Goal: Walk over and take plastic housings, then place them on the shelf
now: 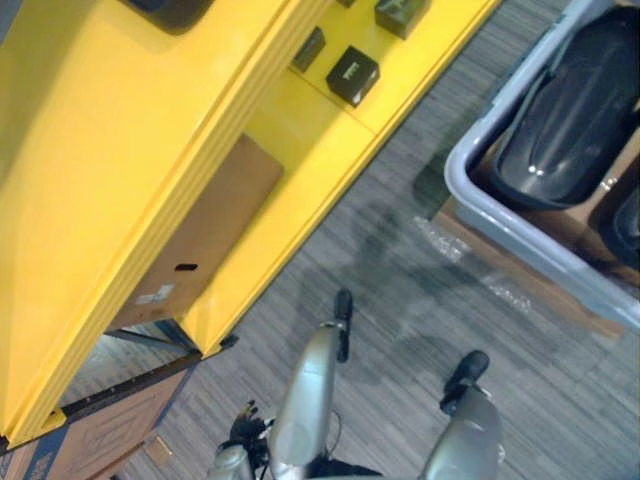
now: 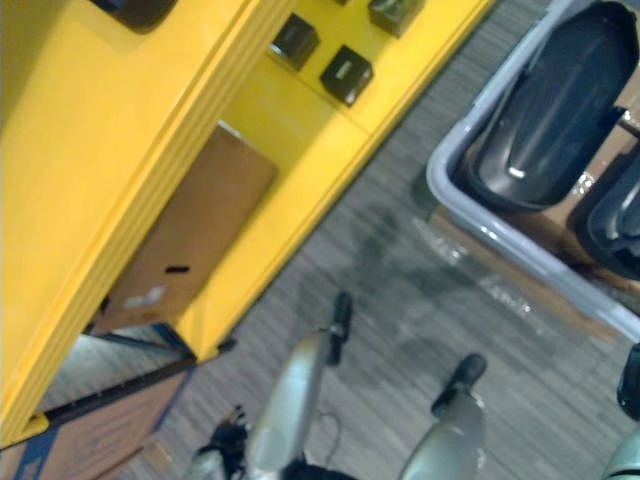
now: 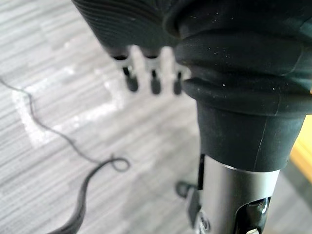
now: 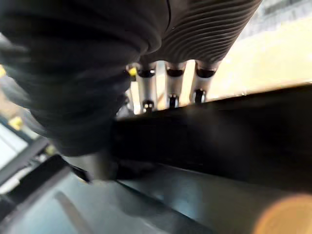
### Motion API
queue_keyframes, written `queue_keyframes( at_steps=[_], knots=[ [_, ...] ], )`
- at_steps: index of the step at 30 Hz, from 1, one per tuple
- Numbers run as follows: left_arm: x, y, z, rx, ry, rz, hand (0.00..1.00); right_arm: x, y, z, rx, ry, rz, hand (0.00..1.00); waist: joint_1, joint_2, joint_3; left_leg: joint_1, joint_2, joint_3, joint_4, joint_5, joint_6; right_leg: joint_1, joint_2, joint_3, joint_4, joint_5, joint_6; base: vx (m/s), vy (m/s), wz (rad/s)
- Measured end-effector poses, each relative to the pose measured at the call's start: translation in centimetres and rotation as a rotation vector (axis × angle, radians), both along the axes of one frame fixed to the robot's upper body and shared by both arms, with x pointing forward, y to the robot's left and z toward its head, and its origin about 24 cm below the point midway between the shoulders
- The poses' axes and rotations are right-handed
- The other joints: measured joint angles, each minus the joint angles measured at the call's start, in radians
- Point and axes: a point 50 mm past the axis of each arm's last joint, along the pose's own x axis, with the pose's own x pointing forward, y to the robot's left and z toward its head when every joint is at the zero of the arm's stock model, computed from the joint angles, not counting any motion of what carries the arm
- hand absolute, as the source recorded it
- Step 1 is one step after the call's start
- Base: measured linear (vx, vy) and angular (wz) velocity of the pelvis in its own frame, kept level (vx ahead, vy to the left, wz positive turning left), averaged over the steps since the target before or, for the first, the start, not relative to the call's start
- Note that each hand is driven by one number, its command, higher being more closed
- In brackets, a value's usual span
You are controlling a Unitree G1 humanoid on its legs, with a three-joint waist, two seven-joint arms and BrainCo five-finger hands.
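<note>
Two glossy black plastic housings lie in a grey bin (image 1: 520, 235) at the right: a large one (image 1: 570, 110) and a second (image 2: 615, 215) beside it at the edge of view. The yellow shelf (image 1: 320, 160) runs along the left. My left hand (image 3: 153, 83) hangs over the striped grey floor with straight fingers and nothing in it. My right hand (image 4: 170, 87) has its fingers extended, and their tips end behind a black glossy edge (image 4: 219, 131). I cannot tell if they grip it.
Small black boxes (image 1: 352, 75) sit on the shelf's lower yellow level. A brown cardboard sheet (image 1: 205, 235) lies under the shelf's top board. A cardboard box (image 1: 100, 430) stands at the lower left. Grey carpet (image 1: 400, 300) separates shelf and bin.
</note>
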Motion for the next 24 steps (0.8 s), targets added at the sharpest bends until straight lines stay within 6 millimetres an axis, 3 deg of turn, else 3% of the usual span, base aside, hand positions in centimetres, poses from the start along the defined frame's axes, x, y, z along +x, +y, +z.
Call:
queue_keyframes(
  at_steps=[7, 9, 14, 16, 17, 20, 24],
  knots=[
    [1.0, 0.0, 0.9, 0.065, -0.085, -0.033, 0.00, 1.3, 1.3, -0.5, -0.075, 0.014, -0.007, 1.00, -0.006, 0.010, -0.007, 0.034, 0.002, 0.003, -0.012, 0.002, -0.004, 0.024, 0.000, 0.002, 0.000, -0.007, -0.002, 0.00, 0.000, 0.00],
    [2.0, 0.2, 1.7, 0.088, -0.145, -0.034, 0.00, 1.7, 1.7, -0.1, -0.123, 0.007, -0.013, 1.00, -0.014, 0.009, -0.007, 0.046, 0.002, 0.006, -0.014, 0.002, -0.004, 0.039, 0.001, 0.002, -0.012, -0.004, 0.000, 0.00, 0.000, 0.00],
    [2.3, 1.2, 3.0, 0.102, -0.203, 0.036, 0.00, 2.6, 2.8, 0.6, -0.232, 0.025, 0.031, 1.00, -0.039, -0.004, 0.003, 0.076, 0.008, 0.006, -0.016, 0.000, -0.003, 0.086, 0.014, 0.001, -0.045, 0.012, 0.002, 0.05, 0.009, -0.04],
    [4.9, 1.7, 5.7, 0.064, -0.363, 0.097, 0.00, 2.9, 3.3, 0.5, -0.267, 0.034, 0.058, 1.00, -0.041, -0.017, 0.012, 0.097, 0.015, 0.006, -0.025, -0.001, -0.005, 0.106, 0.022, -0.002, -0.052, 0.015, -0.002, 0.00, -0.011, -0.06],
    [7.1, 1.6, 8.0, 0.045, -0.486, 0.106, 0.00, 3.5, 4.0, 0.6, -0.283, 0.023, 0.084, 1.00, -0.050, -0.028, 0.019, 0.110, 0.020, 0.007, -0.030, 0.000, -0.006, 0.118, 0.027, -0.001, -0.058, 0.017, -0.005, -0.03, -0.015, -0.07],
    [10.9, 0.9, 13.5, -0.027, -0.741, 0.105, 0.00, 4.8, 5.8, 1.3, -0.333, -0.014, 0.156, 1.00, -0.079, -0.059, 0.040, 0.141, 0.029, 0.027, -0.036, -0.001, -0.006, 0.141, 0.035, 0.012, -0.074, 0.025, -0.010, -0.03, 0.002, -0.14],
    [12.0, 0.7, 16.8, -0.049, -0.862, 0.082, 0.00, 4.8, 6.5, 1.3, -0.366, -0.034, 0.178, 1.00, -0.106, -0.086, 0.058, 0.168, 0.038, 0.043, -0.050, 0.000, -0.006, 0.165, 0.045, 0.022, -0.105, 0.042, -0.008, 0.00, 0.010, -0.15]
  ],
)
